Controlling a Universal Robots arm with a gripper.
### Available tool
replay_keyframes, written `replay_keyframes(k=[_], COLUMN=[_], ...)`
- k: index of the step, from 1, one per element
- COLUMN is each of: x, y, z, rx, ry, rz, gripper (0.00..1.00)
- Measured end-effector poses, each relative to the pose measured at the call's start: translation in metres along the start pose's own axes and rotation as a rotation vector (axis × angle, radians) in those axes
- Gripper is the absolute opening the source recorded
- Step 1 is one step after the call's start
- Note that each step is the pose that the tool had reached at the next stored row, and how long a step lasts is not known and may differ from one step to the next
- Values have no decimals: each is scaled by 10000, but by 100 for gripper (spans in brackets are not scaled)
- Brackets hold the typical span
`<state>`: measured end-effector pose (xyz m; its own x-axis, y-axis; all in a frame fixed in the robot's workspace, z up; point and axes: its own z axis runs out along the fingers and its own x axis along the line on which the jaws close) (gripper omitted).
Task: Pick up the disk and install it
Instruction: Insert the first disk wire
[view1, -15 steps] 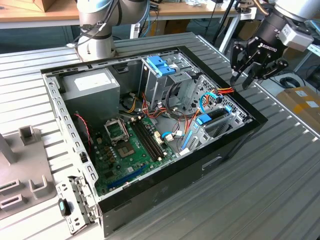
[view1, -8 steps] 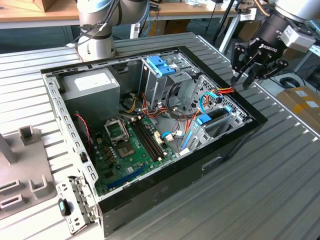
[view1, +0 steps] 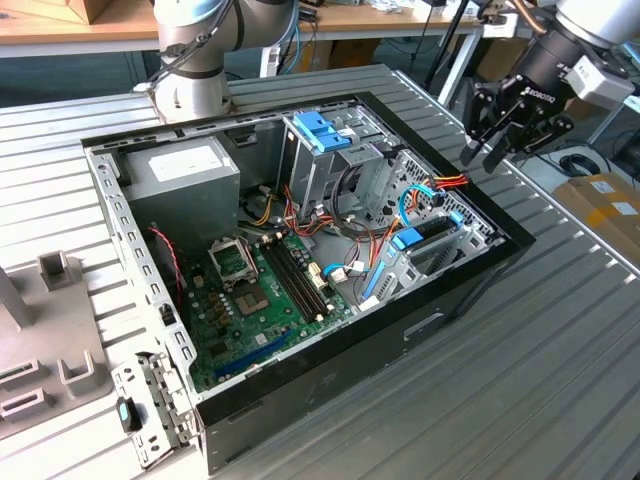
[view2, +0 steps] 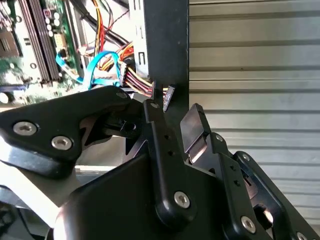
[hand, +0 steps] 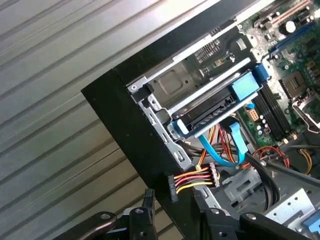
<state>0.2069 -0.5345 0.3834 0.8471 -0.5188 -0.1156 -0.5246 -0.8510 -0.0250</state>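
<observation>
Leftmost in the exterior view: pale grey moulded fixtures (view1: 45, 300) on the ribbed metal tabletop (view1: 560, 390). Next, inside the open black case (view1: 330, 375), a grey power-supply box (view1: 180, 170) at the far left and a green motherboard (view1: 262, 292) with dark slots nearer. Mid-case, a bright blue plastic latch (view1: 325, 130) atop a perforated metal drive cage (view1: 345, 170).

Right of that, the disk (view1: 432, 238), standing on edge in the metal bay at the case's near-right corner, seemingly seated there, dark body edged by blue plastic rails, blue and orange cables just beside it.

Probably dense for its size, rigid, smooth-faced, sensitive to knocks. Best gripped across the stiff blue rails, not the face.

Far right, above the case's rim: the hand (view1: 482, 155), 2 black metal fingers (view2: 156, 131) spread apart, pinching nothing.
</observation>
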Motion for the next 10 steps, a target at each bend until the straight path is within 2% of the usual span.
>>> replay_keyframes(k=[10], x=[19], y=[13], z=[69], rx=[-37], ry=[-8], rz=[-316], gripper=[42])
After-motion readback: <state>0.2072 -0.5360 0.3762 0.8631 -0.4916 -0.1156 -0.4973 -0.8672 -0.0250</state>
